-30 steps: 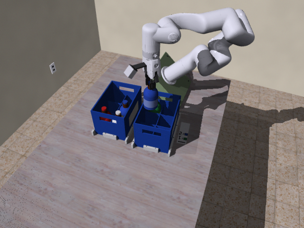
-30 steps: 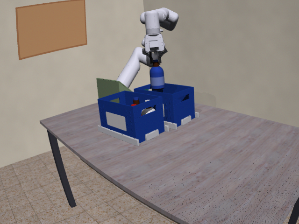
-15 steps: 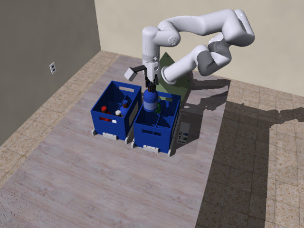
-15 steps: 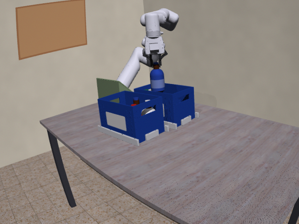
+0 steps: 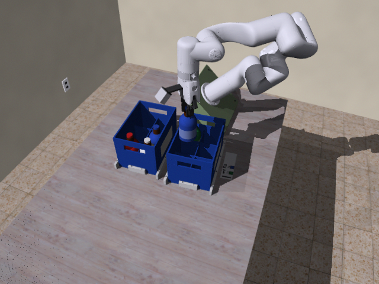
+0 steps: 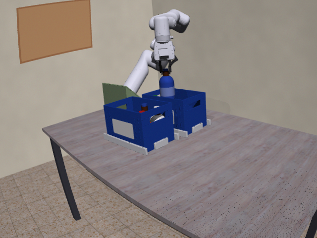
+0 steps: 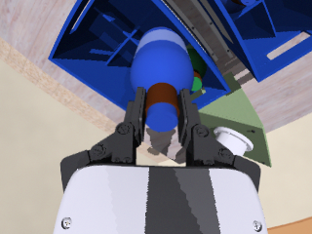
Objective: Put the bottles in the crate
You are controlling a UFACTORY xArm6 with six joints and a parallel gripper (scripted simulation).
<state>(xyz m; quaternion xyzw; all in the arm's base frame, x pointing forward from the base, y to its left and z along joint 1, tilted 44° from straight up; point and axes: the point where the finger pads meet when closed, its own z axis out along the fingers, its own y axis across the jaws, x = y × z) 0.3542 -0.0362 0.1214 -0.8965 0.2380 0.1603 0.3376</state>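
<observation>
Gripper [image 5: 189,112] [image 6: 165,71] [image 7: 162,99] fingers closed on neck of blue bottle [image 5: 187,126] [image 6: 167,86] [image 7: 162,65]; bottle upright, partly inside right-hand crate [image 5: 189,172] [image 6: 194,112] [image 7: 109,90] in top view; green bottle [image 5: 198,134] [image 7: 196,68] beside it.

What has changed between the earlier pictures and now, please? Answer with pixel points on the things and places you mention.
The fingers [image 5: 183,105] [image 6: 170,67] have lowered the held blue bottle [image 5: 187,123] [image 6: 166,82] [image 7: 161,63] further into the crate [image 5: 189,176] [image 6: 195,115] [image 7: 97,78] with the green bottle [image 5: 198,134] [image 7: 196,60]. They kept hold of its neck. That crate and the other crate [image 5: 134,158] [image 6: 156,133] [image 7: 258,63] stayed put.
</observation>
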